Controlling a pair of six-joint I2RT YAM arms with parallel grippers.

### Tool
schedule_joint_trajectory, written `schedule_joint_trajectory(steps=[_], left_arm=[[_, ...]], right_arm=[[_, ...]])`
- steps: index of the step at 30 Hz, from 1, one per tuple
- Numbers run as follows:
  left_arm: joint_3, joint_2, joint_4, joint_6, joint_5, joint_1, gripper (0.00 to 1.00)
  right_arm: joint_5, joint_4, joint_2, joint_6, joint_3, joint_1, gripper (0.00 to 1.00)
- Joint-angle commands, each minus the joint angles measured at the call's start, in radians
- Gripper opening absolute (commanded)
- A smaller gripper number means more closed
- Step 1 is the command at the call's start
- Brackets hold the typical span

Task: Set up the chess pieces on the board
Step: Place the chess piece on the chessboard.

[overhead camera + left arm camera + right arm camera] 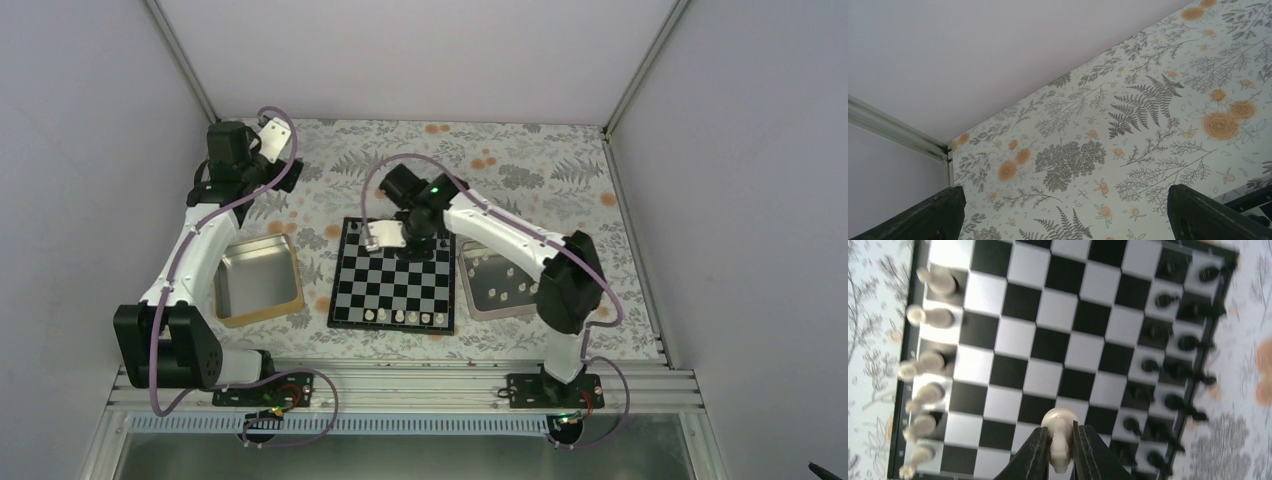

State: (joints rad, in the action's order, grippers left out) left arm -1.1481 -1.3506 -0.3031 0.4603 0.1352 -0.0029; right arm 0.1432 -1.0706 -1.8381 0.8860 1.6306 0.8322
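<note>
Cream piece [1060, 421] clamped in your right gripper [1060, 440], hanging over the board [1048, 345].

The black side looks finished to me: two rows of black pieces [1168, 367] fill the far edge in the right wrist view. Of the white side, you have six cream pieces [923, 395] along the near edge, some leaning or blurred. The rank in front of them is bare, so I judge you under halfway on white. More cream pieces [500, 290] wait in the tray [463, 280] just right of the board. The held piece sits nearer the black rows than its own side, so it has most of the board to cross. Your left gripper [1063, 220] is parked over the floral cloth [1148, 100] at the far left corner, fingers [923, 215] wide apart with nothing between them.
</note>
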Motion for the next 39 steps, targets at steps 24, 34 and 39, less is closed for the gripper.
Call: schedule_joint_trajectory(steps=[24,34,39], left_arm=[[-0.012,0.031,-0.005,0.006,0.077,-0.002,1.0],[-0.013,0.039,-0.003,0.005,0.072,-0.002,1.0],[-0.003,0.048,0.006,0.002,0.061,-0.002,1.0]], right_arm=[[0.12,-0.095,-0.378,-0.012,0.307,0.264,0.16],[0.092,-0.037,-0.355,-0.022,0.27,0.267,0.18],[0.043,0.043,-0.337,-0.051,0.24,0.253,0.16]])
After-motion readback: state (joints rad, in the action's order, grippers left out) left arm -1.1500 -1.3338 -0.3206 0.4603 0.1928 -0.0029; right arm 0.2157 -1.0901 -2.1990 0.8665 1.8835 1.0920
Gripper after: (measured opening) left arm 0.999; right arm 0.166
